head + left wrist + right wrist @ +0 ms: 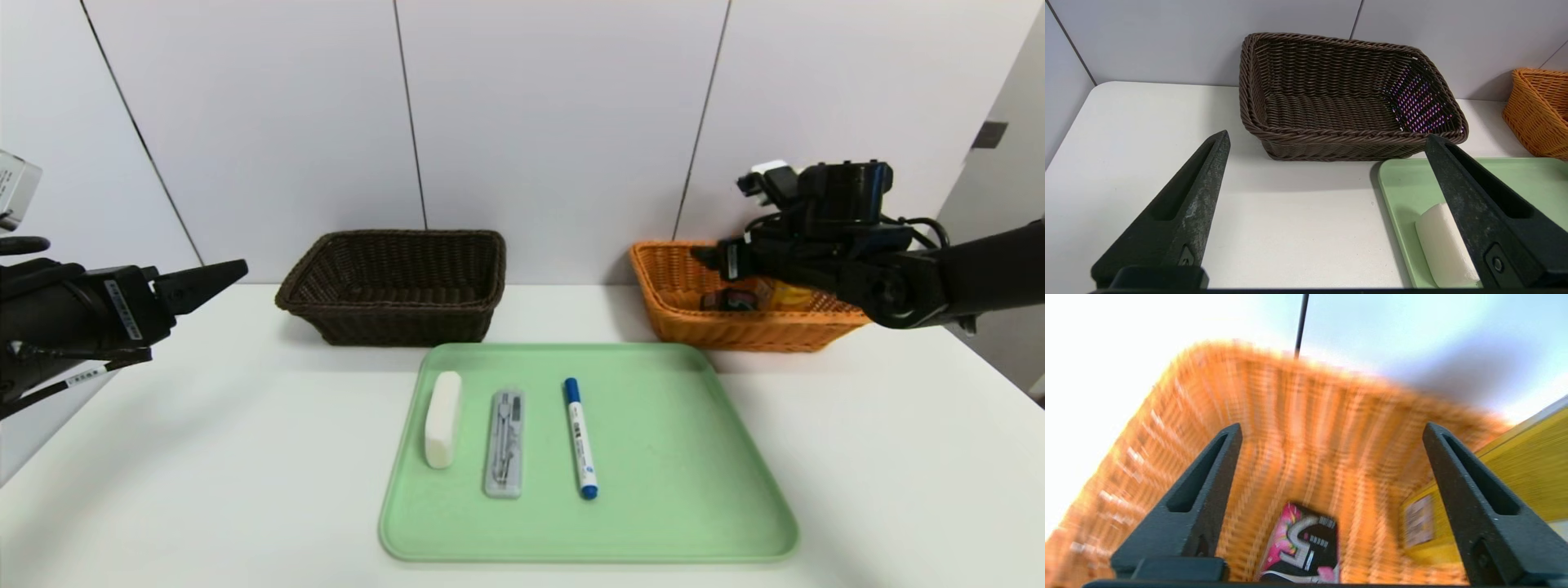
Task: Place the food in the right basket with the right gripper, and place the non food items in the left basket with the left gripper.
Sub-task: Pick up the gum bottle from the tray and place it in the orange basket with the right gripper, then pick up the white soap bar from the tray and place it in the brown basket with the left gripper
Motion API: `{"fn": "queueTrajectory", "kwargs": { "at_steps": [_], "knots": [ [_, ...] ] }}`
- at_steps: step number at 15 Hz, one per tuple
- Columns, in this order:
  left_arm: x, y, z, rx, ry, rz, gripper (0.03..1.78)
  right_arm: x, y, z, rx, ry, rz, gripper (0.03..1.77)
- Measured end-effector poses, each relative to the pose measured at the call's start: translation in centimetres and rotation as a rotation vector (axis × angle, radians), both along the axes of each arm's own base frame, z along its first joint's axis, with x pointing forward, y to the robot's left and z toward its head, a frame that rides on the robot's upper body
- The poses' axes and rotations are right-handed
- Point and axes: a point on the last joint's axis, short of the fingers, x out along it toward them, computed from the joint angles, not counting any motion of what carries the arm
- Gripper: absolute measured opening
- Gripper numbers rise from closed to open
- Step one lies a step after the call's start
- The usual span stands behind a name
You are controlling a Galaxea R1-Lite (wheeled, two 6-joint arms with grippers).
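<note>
Tabletop lies bare around a green tray. On it, side by side, white block, grey case and marker run lengthwise toward the wall, the marker's blue cap farthest. Left tool hovers spread near the dark basket. Right tool, spread and released, hangs over the orange basket holding yellow carton and black packet.

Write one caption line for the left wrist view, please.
Open left claw over white table, facing empty dark brown wicker basket; white oblong block on green tray.
</note>
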Motion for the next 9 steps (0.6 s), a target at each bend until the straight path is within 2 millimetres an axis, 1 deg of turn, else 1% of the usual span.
{"fn": "queueTrajectory", "kwargs": {
  "at_steps": [2,4,7,8,9],
  "knots": [
    [0.0,0.0,0.0,-0.002,0.001,-0.001,1.69,-1.0,-0.1,1.9,0.006,-0.044,0.0,1.58],
    [0.0,0.0,-0.2,-0.002,0.006,0.0,1.69,-2.6,-0.3,3.5,0.01,-0.076,0.0,1.61],
    [-0.1,0.0,-0.2,-0.003,0.006,0.002,1.69,-6.4,-0.8,6.0,0.018,-0.126,0.0,1.64],
    [-0.2,0.0,-0.3,-0.002,0.008,0.005,1.69,-8.0,-1.2,6.6,0.021,-0.14,-0.005,1.65],
    [-0.2,0.0,-0.3,-0.004,0.004,0.007,1.69,-9.7,-1.5,6.9,0.022,-0.143,-0.01,1.66]
  ]
}}
